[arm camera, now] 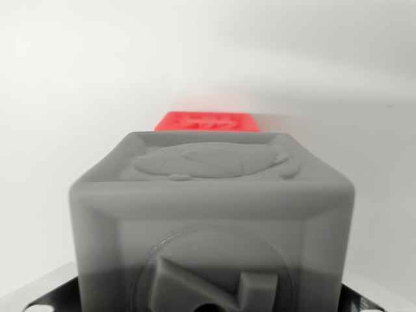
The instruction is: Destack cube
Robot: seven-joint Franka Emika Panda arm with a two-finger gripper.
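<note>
a grey cube (211, 214) fills the wrist view, close to the camera. a red cube (207, 121) lies beyond it on the white bench (65, 97). gripper state: cannot tell.

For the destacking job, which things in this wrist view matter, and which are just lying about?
Belongs to the job:
grey cube, close to the camera
red cube, only its top showing beyond the grey one

Just lying about:
nothing else; only the white surface

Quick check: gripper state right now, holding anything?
Gripper: cannot be told; its fingers show only at the bottom corners. A grey cube fills the wrist view, with a red cube beyond it.
</note>
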